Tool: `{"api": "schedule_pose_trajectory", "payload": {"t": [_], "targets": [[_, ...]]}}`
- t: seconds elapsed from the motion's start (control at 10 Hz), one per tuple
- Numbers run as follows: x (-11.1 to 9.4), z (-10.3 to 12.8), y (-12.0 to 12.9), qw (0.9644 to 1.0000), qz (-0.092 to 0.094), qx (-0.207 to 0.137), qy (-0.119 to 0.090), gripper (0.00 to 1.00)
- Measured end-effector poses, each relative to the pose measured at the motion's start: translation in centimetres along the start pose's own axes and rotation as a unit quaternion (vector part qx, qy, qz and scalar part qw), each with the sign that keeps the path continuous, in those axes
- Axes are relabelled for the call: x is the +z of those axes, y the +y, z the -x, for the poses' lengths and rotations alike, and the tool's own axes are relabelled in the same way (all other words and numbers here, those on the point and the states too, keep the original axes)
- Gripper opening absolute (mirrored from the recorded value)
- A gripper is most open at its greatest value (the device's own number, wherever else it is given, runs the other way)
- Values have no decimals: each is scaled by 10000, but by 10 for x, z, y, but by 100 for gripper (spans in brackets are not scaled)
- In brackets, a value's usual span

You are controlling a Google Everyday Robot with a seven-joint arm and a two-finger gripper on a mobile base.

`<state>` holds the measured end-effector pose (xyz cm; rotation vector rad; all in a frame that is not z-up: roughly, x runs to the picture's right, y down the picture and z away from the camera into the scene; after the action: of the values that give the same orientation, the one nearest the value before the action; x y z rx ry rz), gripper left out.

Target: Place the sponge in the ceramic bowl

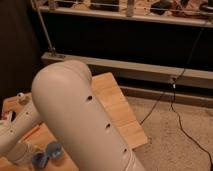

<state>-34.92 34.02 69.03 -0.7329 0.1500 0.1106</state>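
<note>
Item one, my upper arm (80,115): a broad white shell with a row of small dark holes, rising from the bottom edge to a rounded elbow and covering most of the middle of the view. Item two, my forearm (20,125): white, running from that elbow down to the lower left. Item three, my pincer (21,152): at the forearm's end in the lower-left corner, low over the tabletop (117,105), showing only as a pale grey rounded mass; whether it is wide, narrow or holding anything I cannot tell. Item four, a dark blue object lying on the tabletop at the bottom edge, just beside my pincer on its right; whether the two touch I cannot tell. Item five, a lighter blue cup-like object (53,148): round, just beside item four, up and to its right, close against my upper arm. Item six, a thin orange piece (31,132): lying on the wood alongside my forearm, too blurred to name. Item seven, the tabletop itself: light wood planks, its right corner reaching out past my arm. Item eight, a speckled floor (175,145) to the right, crossed by a black cable (157,104). Item nine, a pale ledge (150,72) along the dark back wall, with a metal rail (125,15) above it.
</note>
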Motion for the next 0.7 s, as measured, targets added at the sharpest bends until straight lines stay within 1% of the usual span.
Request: {"api": "schedule_pose_trajectory", "payload": {"t": [0.1, 0.3, 0.7], "targets": [[1, 0, -8, 10000, -64, -14, 38, 65], [3, 2, -10, 10000, -65, -7, 32, 65], [13, 9, -10, 9998, 60, 125, -120, 65]]}}
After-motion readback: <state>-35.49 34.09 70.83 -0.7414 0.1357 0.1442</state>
